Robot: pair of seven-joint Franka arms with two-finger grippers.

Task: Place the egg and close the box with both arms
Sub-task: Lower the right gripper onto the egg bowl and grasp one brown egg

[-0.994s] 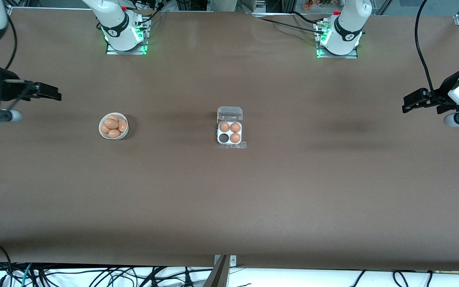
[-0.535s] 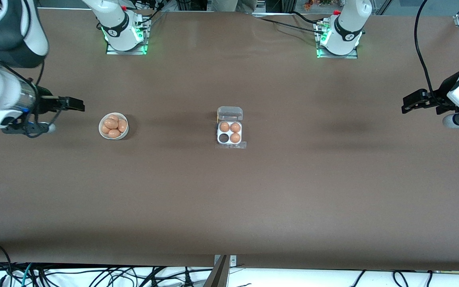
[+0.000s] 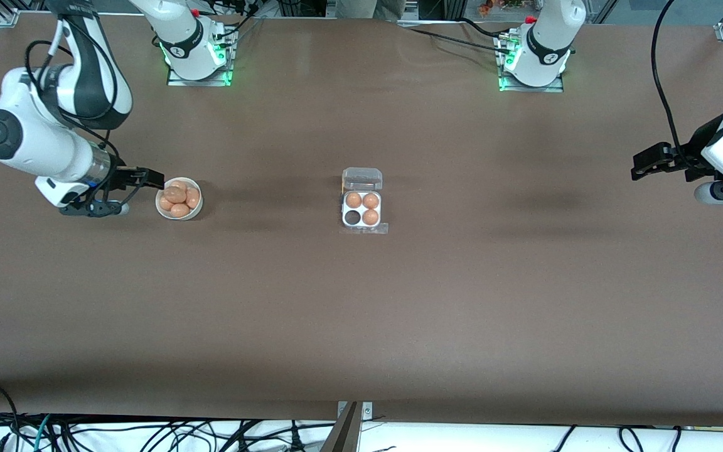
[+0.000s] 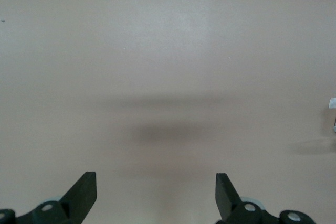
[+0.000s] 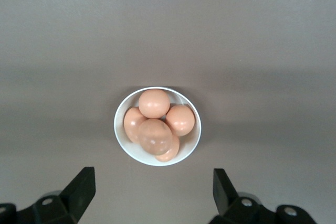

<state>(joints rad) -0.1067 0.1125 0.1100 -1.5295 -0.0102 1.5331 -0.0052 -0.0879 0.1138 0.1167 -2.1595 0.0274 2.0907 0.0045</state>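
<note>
Over the last second our right tool (image 3: 148,179) has swung in from the right arm's end of the desk (image 3: 361,314) and now hangs at the nine o'clock rim of the white bowl (image 3: 197,209), fingers spread wide and holding nothing. We judge the reach for an egg (image 5: 154,103) is nearly set up, but no pick has begun. The clear egg carton (image 3: 362,210) sits mid-desk, at three o'clock from the bowl, lid open, with three eggs and one empty cell at its seven o'clock corner. Our left tool (image 3: 645,163) waits open over the left arm's end, barely shifted. In the bowl the eggs overlap, so we cannot count them for certain; each wrist view shows its tool's fingertips.
</note>
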